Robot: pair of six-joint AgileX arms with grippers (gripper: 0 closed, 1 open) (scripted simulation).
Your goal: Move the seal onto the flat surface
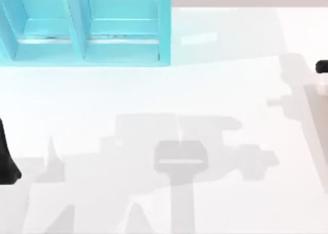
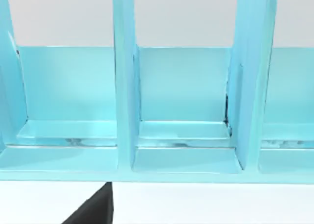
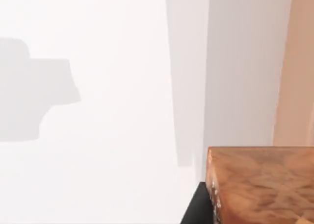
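The turquoise shelf unit [image 1: 87, 26] stands at eleven o'clock on the white surface [image 1: 169, 90]. The left hand [image 1: 7, 157] sits at nine o'clock, the right hand [image 1: 322, 66] at two; I cannot tell either one's grip. An orange-brown block [image 3: 262, 185] lies close beside the right wrist.

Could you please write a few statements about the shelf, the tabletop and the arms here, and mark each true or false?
1. The turquoise shelf stands at the far left of the white tabletop. True.
2. The shelf is one open box without dividers. False: upright dividers split it into compartments.
3. The compartments in the left wrist view hold red cups. False: they hold nothing.
4. Part of the left arm shows at the top view's left edge. True.
5. An orange-brown blotchy thing appears in the right wrist view. True.
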